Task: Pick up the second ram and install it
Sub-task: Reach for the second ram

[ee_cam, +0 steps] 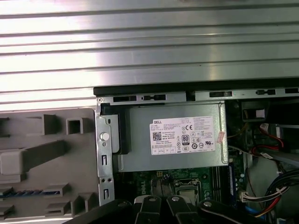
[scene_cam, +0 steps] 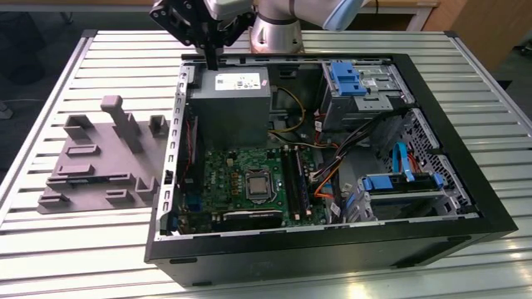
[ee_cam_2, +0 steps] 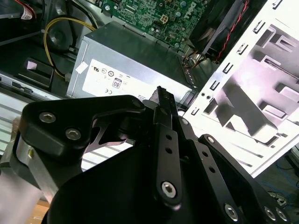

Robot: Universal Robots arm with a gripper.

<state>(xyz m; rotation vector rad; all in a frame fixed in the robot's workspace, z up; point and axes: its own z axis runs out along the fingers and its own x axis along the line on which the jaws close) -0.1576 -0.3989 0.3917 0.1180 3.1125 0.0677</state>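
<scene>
Black jointed hand [ee_cam_2: 164,99] near grey power supply [ee_cam_2: 135,56].

second ram [ee_cam: 28,192] on edge in grey holder [ee_cam: 81,168]

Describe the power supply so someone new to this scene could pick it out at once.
Find the open black computer case on the slatted table. At its end nearest the robot's base lies the power supply, a plain grey metal box. Its white label and bare grey top set it apart from the green motherboard beside it.
</scene>
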